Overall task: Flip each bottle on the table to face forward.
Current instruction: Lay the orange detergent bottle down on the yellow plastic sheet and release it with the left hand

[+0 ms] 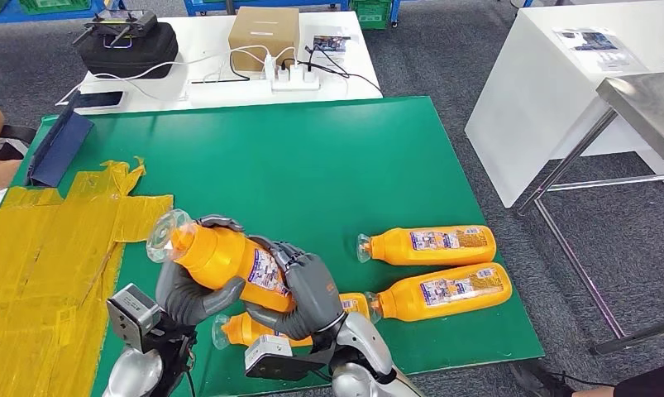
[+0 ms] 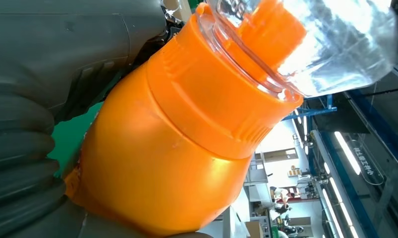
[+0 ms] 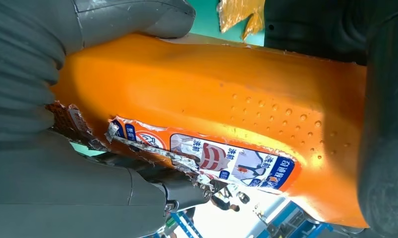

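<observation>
Both my hands grip one orange bottle (image 1: 221,256) with a clear cap, lifted above the green mat (image 1: 312,174) at the front left. My left hand (image 1: 192,296) holds it from below near the neck, my right hand (image 1: 308,289) wraps its lower body. Its torn label (image 3: 221,158) shows in the right wrist view, its clear cap (image 2: 311,44) in the left wrist view. Another orange bottle (image 1: 250,327) lies on the mat under my hands, mostly hidden. Two more bottles (image 1: 432,245) (image 1: 448,291) lie side by side to the right, labels up, caps pointing left.
Yellow tape sheets (image 1: 47,248) cover the mat's left side, with a dark blue folder (image 1: 59,147) at the back left. Behind the mat a white table (image 1: 221,70) carries a cardboard box (image 1: 264,37), a power strip and a black case. A metal table frame (image 1: 576,165) stands right.
</observation>
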Controlling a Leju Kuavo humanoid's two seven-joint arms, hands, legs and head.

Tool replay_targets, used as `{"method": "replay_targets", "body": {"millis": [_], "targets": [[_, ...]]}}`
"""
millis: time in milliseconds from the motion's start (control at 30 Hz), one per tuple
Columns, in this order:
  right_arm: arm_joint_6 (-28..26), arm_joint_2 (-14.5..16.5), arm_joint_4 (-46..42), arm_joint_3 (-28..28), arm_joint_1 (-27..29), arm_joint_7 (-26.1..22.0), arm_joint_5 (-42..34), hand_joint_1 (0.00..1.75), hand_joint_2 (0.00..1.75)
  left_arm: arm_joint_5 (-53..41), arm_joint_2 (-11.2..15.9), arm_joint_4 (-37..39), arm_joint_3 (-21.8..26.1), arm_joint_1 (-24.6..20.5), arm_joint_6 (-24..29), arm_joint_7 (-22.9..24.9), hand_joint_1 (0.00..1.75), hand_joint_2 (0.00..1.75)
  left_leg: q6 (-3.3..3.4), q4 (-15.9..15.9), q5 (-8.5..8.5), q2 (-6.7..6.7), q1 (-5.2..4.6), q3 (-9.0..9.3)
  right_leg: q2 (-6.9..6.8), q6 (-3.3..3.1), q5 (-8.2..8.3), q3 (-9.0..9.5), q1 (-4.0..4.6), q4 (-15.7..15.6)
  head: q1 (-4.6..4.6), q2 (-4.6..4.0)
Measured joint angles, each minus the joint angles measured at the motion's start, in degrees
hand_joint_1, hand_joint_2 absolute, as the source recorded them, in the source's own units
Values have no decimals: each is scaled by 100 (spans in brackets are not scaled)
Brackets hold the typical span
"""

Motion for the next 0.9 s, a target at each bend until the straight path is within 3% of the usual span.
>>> {"method": "replay_targets", "body": {"millis": [200, 533, 567, 700, 733, 900], "targets": [[-359, 0, 1, 60, -49, 108, 316, 175, 175, 2, -4, 0, -1, -66, -47, 11, 175, 175, 0, 0, 0, 0, 0, 0, 0, 0, 1, 1, 0, 0, 0, 0], [-443, 0, 0, 81, -78, 133, 347, 175, 175, 9, -26, 3, -1, -83, -71, 20, 175, 175, 0, 0, 0, 0, 0, 0, 0, 0, 0, 1, 0, 0, 0, 0], [-479, 0, 0, 81, -79, 138, 350, 167, 175, 16, -29, 4, -1, -90, -73, 26, 175, 175, 0, 0, 0, -1, 0, 0, 0, 0, 0, 1, 0, 0, 0, 0], [-665, 1, -35, 83, -78, 146, 336, 9, 175, 60, -39, 20, -1, -143, -68, 79, 175, 175, 0, 0, 0, 0, 0, 0, 0, 0, 0, 1, 0, 0, 1, 0], [-734, 4, -69, 84, -75, 140, 314, 0, 175, 69, -42, 30, -1, -153, -50, 103, 175, 175, 0, 0, 0, 0, 0, 0, 0, 0, 1, 0, 0, 0, 0, 0], [-1131, -7, -426, 15, -33, 59, 91, 0, 175, -138, -28, 48, 27, -168, 318, 185, 175, 175, -1, 0, 1, 0, 0, 0, 0, 0, 0, -1, 0, 0, 1, 0]]}}
